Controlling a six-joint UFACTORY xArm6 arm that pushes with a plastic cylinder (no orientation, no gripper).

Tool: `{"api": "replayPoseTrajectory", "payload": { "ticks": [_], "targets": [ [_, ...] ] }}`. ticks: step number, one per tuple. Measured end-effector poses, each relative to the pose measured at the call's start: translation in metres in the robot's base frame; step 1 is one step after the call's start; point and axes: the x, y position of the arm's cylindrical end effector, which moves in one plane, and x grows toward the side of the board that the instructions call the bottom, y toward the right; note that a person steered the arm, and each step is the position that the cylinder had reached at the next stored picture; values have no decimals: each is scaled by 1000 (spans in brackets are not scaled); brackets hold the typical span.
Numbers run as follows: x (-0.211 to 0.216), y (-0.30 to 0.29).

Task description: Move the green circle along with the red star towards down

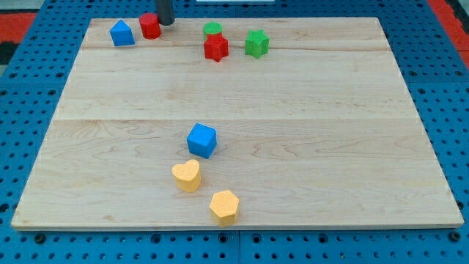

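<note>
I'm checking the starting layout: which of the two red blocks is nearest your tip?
The red cylinder, right beside my tip at the view's top left; the red star sits farther right, by the green circle.

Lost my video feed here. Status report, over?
My tip at view's top, beside red cylinder. Green circle touching red star, unmoved. Blue cube sits below.

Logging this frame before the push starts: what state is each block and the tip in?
green circle: flat, touching red star
red star: just below it
green star: alone
red cylinder: upright
blue cube: alone
my tip: beside red cylinder
</note>
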Motion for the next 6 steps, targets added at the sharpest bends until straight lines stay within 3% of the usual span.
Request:
{"api": "replayPoseTrajectory", "payload": {
  "ticks": [3, 6],
  "targets": [
    [16, 80],
    [77, 83]
  ]
}}
